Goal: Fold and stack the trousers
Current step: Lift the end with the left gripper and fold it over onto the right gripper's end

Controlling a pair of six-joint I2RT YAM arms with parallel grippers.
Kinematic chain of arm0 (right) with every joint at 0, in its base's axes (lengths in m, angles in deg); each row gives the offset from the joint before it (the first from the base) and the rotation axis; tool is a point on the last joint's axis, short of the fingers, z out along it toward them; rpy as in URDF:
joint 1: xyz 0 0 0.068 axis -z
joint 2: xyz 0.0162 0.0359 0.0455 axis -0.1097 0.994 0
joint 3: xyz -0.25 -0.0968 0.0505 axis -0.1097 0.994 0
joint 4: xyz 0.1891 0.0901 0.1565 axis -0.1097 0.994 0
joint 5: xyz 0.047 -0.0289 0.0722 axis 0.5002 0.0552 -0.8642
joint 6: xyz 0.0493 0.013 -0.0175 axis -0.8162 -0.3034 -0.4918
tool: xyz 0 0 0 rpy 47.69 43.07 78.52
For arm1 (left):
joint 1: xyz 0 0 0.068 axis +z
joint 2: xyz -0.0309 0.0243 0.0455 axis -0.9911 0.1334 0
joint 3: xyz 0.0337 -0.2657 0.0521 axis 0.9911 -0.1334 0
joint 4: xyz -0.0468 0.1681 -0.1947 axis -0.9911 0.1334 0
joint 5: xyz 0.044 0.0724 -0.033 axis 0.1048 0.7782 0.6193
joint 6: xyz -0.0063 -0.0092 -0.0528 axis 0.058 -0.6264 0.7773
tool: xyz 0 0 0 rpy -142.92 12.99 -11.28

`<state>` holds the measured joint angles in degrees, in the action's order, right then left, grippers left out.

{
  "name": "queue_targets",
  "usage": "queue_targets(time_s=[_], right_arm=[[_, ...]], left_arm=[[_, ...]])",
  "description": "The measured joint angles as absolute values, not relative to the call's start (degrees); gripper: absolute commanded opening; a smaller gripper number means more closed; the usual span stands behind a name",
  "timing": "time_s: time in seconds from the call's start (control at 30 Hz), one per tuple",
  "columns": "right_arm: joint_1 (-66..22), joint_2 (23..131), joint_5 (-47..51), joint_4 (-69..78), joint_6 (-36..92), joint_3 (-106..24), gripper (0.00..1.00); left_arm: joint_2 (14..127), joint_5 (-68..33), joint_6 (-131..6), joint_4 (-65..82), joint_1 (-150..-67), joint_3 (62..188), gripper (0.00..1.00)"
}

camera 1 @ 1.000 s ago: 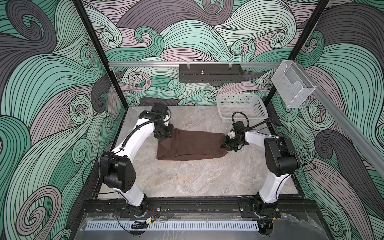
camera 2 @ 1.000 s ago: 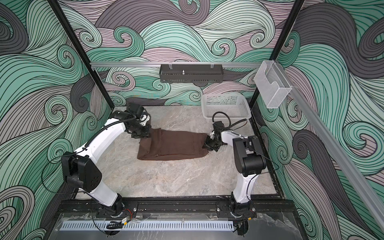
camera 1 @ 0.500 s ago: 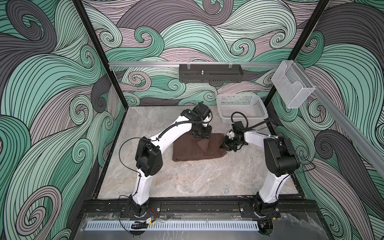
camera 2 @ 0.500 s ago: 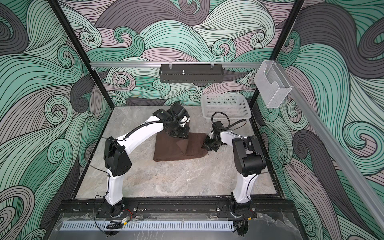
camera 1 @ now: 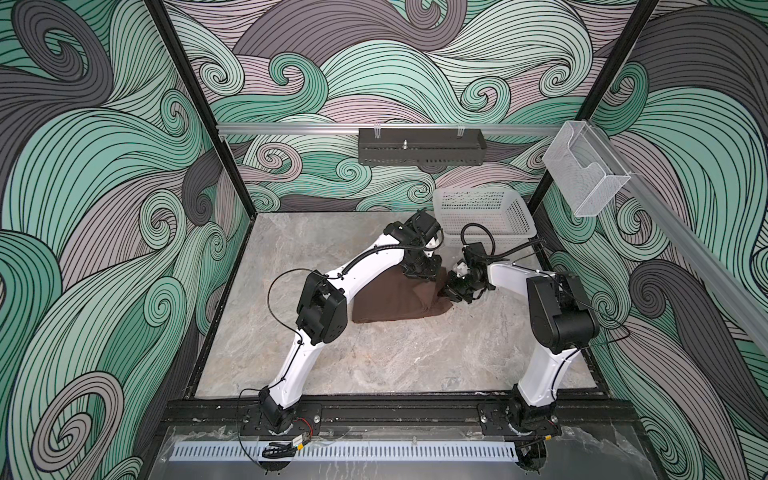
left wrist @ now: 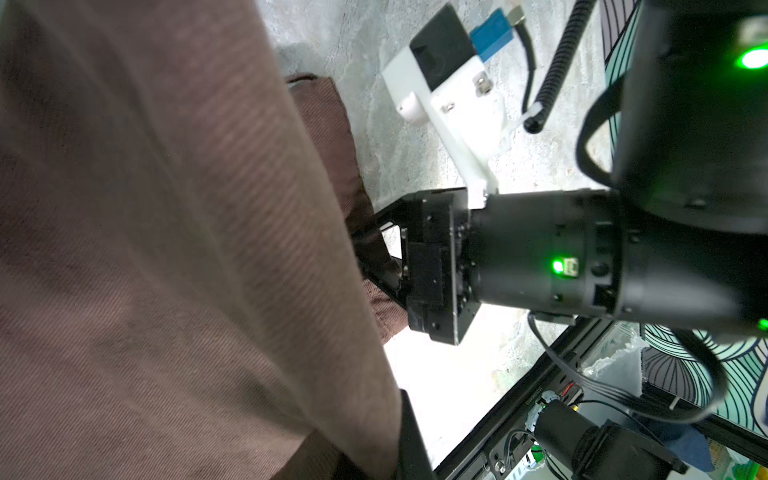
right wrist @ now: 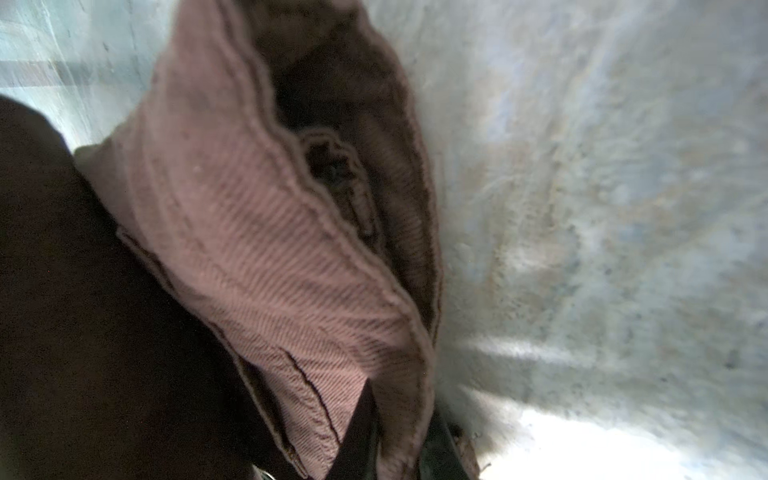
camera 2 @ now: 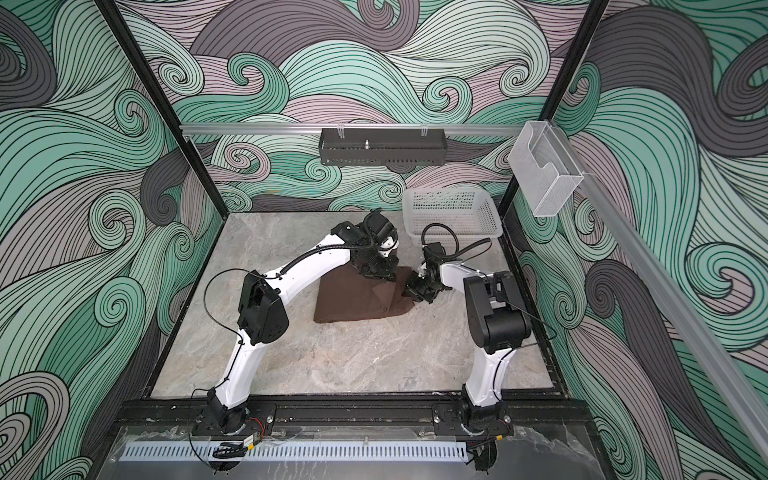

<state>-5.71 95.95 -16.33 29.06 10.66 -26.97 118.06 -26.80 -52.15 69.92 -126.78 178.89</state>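
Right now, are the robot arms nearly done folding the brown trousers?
Partway. Done: the trousers already lie doubled into a short bundle on the table. In hand: the left gripper holds a lifted flap over the bundle, close to the right gripper, which pinches the end beside it. Left: lay the flap flat, let go, stack.

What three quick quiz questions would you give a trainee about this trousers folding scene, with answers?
1. True or false: the trousers lie inside the white basket.
2. Multiple choice: seen in both top views, the basket stands on the tabletop at its A) near left corner, B) far right corner, C) middle.
3. Short answer: which of the left hand and the right hand grips the trousers?
Key: 1 false; 2 B; 3 both.
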Motion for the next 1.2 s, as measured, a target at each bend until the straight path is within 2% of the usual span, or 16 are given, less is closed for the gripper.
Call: queue_targets(time_s=[0.83, 0.97, 1.2], right_arm=[[-6.37, 95.95, -16.77, 28.15, 10.6, -26.79, 0.16], [-6.39, 95.95, -16.9, 28.04, 10.6, -26.7, 0.23], [-4.58, 94.99, -17.67, 28.78, 11.6, -26.51, 0.47]], left_arm=[[123.68, -29.25, -50.99, 67.8, -126.78, 181.86, 0.0], [124.51, -29.82, -50.57, 67.76, -126.78, 181.86, 0.0], [124.67, -30.28, -50.09, 67.54, -126.71, 181.86, 0.05]])
